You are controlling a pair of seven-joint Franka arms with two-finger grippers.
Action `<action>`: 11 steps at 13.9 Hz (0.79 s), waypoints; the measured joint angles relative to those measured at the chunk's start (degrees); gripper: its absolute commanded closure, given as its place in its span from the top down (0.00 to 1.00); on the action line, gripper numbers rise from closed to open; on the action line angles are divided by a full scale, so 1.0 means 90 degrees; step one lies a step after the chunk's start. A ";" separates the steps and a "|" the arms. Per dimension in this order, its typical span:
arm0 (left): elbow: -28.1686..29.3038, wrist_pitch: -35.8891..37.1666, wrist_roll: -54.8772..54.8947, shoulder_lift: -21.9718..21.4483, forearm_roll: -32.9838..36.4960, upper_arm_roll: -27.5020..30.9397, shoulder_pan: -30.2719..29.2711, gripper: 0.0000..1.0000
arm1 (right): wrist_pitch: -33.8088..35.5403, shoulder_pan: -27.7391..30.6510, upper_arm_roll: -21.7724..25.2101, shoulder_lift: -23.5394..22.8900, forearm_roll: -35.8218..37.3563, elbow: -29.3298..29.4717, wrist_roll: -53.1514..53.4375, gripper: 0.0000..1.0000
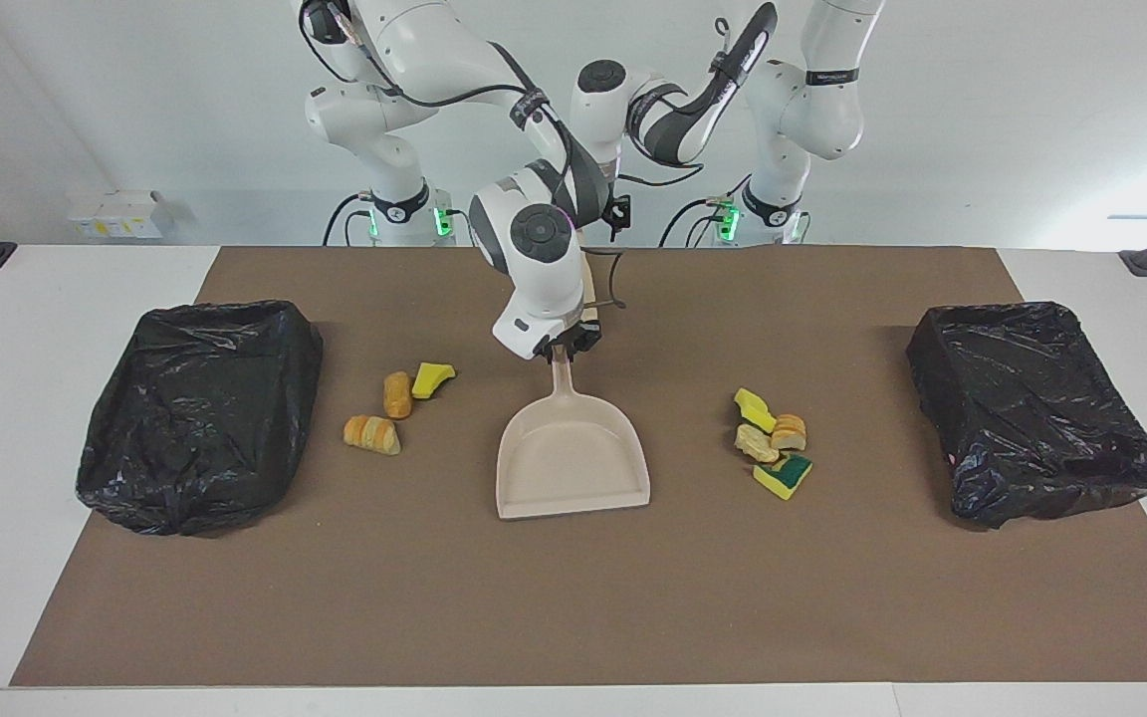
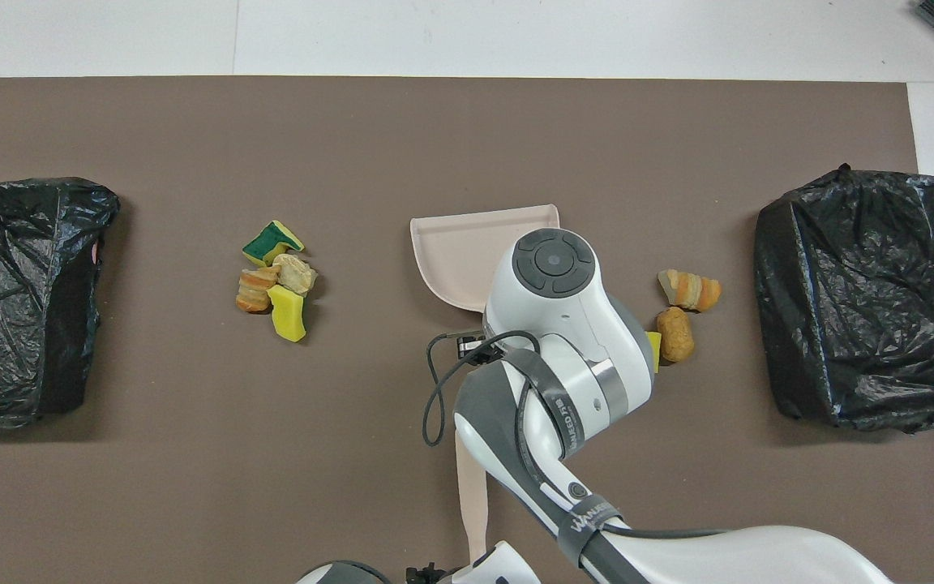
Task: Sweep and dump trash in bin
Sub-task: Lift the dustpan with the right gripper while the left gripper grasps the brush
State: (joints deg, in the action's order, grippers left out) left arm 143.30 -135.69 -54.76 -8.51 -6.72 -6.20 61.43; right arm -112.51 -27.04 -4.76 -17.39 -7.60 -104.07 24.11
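Seen from the facing camera, the dustpan (image 1: 573, 463) lies flat at the middle of the brown mat (image 1: 573, 607), with its handle pointing to 12 o'clock, toward the robots. The right gripper (image 1: 562, 349) is down at the end of that handle, its fingers pressed together on it, pinching it.

The trash is in two clusters on the mat, both clear of the dustpan. Taking the dustpan as the clock's centre in that view, three scraps (image 1: 396, 406) sit at about 10 o'clock, two orange-brown chunks and a yellow piece. Four scraps (image 1: 773, 443) huddle at 3 o'clock, touching one another. One black-bagged bin (image 1: 200, 413) stands at 9 o'clock, at the right arm's end of the table. The other bin (image 1: 1036, 408) stands at 3 o'clock, at the left arm's end. No scrap is in the dustpan or visible in either bin.

The brush (image 2: 471, 487) lies nearer to the robots than the dustpan. The left gripper (image 1: 616, 212) hangs over its near end, and whether it is spread or closed cannot be told
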 measured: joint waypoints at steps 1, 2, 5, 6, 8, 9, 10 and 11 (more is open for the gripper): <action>0.0000 -0.0025 0.0000 0.0028 0.0000 0.0000 0.0000 0.80 | 0.0167 0.0022 0.0009 0.0076 0.0000 0.0072 -0.0068 0.00; 0.0000 -0.0026 0.0000 0.0037 0.0000 0.0000 0.0000 0.59 | 0.0308 0.0077 0.0021 0.0175 0.0001 0.0123 -0.0227 0.00; -0.0002 -0.0026 0.0024 0.0037 0.0000 0.0000 0.0001 0.06 | 0.0663 0.0399 0.0047 0.0463 0.0001 0.0158 -0.0937 0.00; -0.0005 -0.0025 0.0063 0.0037 0.0000 0.0000 0.0001 0.00 | 0.0744 0.0506 0.0058 0.0523 0.0001 0.0160 -0.1169 0.00; -0.0012 -0.0009 0.0338 0.0037 0.0000 0.0005 0.0002 0.00 | 0.0870 0.0721 0.0068 0.0613 0.0008 0.0160 -0.1737 0.00; -0.0037 0.0044 0.0534 0.0035 -0.0001 0.0023 0.0001 0.00 | 0.0913 0.0810 0.0076 0.0642 0.0011 0.0161 -0.2064 0.00; -0.0091 0.0181 0.0697 0.0031 -0.0001 0.0056 0.0001 0.00 | 0.0951 0.0891 0.0082 0.0667 0.0012 0.0162 -0.2421 0.00; -0.0171 0.0385 0.0803 0.0022 -0.0001 0.0098 -0.0003 0.00 | 0.0988 0.0965 0.0088 0.0690 0.0012 0.0162 -0.2720 0.00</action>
State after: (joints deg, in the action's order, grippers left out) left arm 141.76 -132.22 -47.54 -8.31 -6.72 -5.32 61.40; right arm -103.61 -18.35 -3.96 -11.17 -7.49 -102.61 -0.37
